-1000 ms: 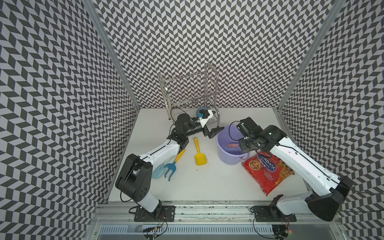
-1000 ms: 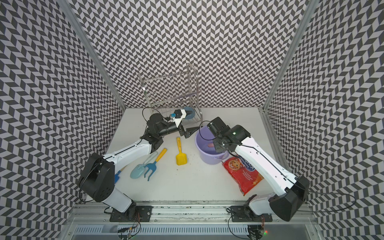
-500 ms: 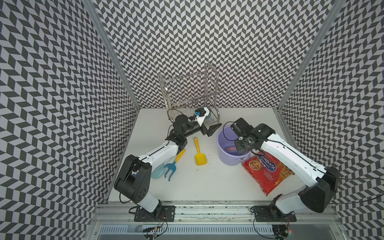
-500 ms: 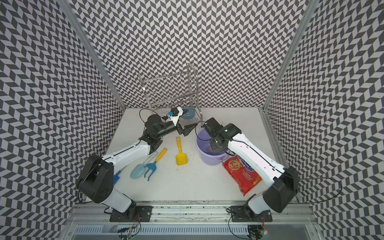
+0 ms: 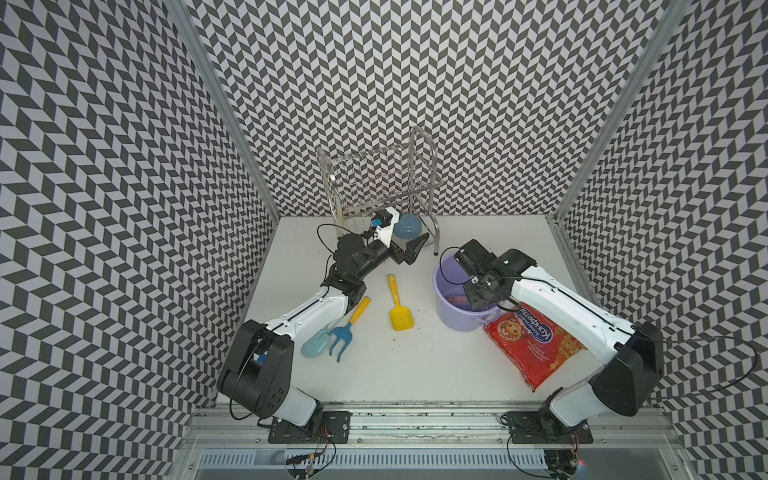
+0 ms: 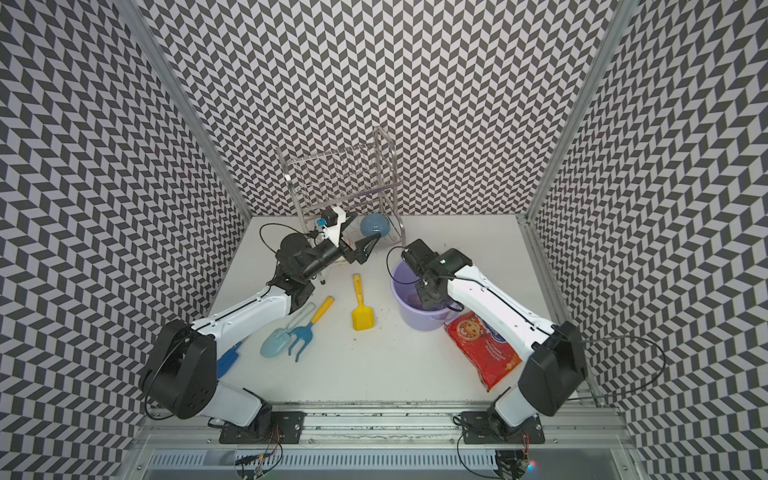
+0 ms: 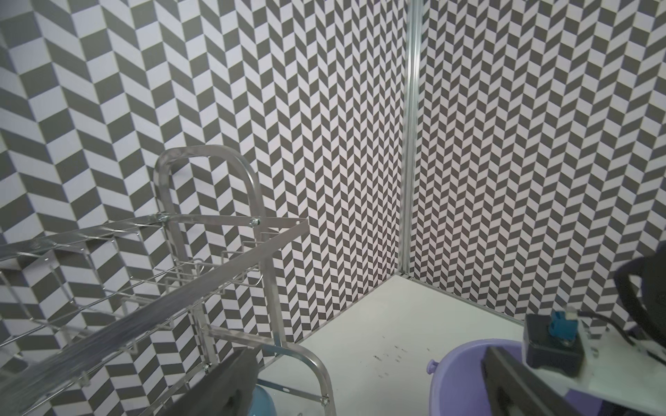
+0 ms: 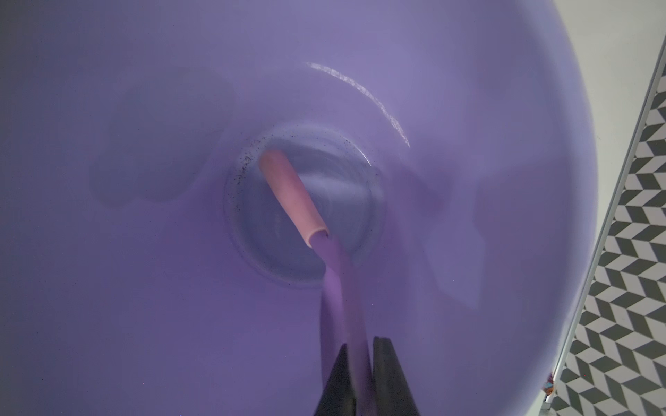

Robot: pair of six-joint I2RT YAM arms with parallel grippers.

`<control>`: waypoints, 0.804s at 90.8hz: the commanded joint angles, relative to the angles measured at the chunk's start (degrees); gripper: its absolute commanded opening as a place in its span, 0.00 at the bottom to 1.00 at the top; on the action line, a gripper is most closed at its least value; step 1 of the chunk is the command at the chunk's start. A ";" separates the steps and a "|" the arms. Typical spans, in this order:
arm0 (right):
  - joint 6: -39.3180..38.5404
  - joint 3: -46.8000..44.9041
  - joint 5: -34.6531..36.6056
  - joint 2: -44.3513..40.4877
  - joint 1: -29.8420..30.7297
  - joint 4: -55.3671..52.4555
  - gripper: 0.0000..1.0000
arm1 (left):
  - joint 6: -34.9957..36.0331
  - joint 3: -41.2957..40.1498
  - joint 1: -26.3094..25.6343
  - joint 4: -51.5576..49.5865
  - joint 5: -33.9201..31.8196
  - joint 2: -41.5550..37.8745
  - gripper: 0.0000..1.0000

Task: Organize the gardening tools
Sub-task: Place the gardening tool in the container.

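Scoop in bucket: the right arm's claw (image 8: pixel 362 345) reaches down into a round lavender plastic bucket (image 5: pixel 453 320), its two dark fingers drawn close on either side of the blade end of a purple plastic toy scoop with a pink handle (image 8: pixel 295 196). The handle's tip sits at the bucket's floor among dark specks, and the scoop leans up toward the claw. Whether the fingers pinch it or merely flank it cannot be told from the blurred right wrist view.

The left arm's claw (image 5: pixel 415 248) is held level, spread wide and empty, high above the table in front of a silver wire rack (image 5: pixel 374 183) at the back of the white surface (image 5: pixel 415 374), with a blue bowl (image 5: pixel 409 226) in the rack's lower level.

Three more toy tools lie flat on the surface in both top views. An all-yellow plastic scoop (image 5: pixel 399 305) lies between bucket and left arm, its handle toward the back wall. A blue three-pronged fork with a yellow handle (image 5: pixel 347 328) lies by the left forearm, and a pale-blue trowel (image 5: pixel 314 347) lies just beside the fork, its handle partly under that arm.

A red snack bag printed with biscuits (image 5: pixel 532 340) lies against the bucket's near side, partly under the right arm.
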 commanded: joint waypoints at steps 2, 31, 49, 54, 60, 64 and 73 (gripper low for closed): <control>0.53 -0.92 1.34 0.50 -0.36 4.30 0.21 | -4.22 -1.55 0.53 1.10 -4.71 -0.74 1.00; 1.51 -0.08 2.51 -0.32 -0.74 6.88 0.40 | -3.95 -1.46 0.57 -1.15 -7.25 -1.24 1.00; 1.79 1.86 2.81 -3.36 -0.74 7.28 0.45 | -6.10 -1.04 0.54 -4.14 -11.50 -1.04 1.00; 1.74 2.20 2.90 -4.52 -0.77 7.82 0.51 | -6.99 -1.20 0.61 -5.13 -13.68 -1.36 1.00; 1.59 2.20 2.85 -6.12 -0.74 8.95 0.55 | -8.21 -0.89 0.54 -7.93 -16.90 -1.68 1.00; 1.32 1.83 2.50 -7.28 -0.74 10.22 0.57 | -9.32 -0.63 0.46 -11.10 -19.62 -1.91 1.00; 0.18 -0.78 1.02 -10.80 -0.74 15.03 0.67 | -13.48 -0.66 -0.01 -19.21 -26.55 -2.84 1.00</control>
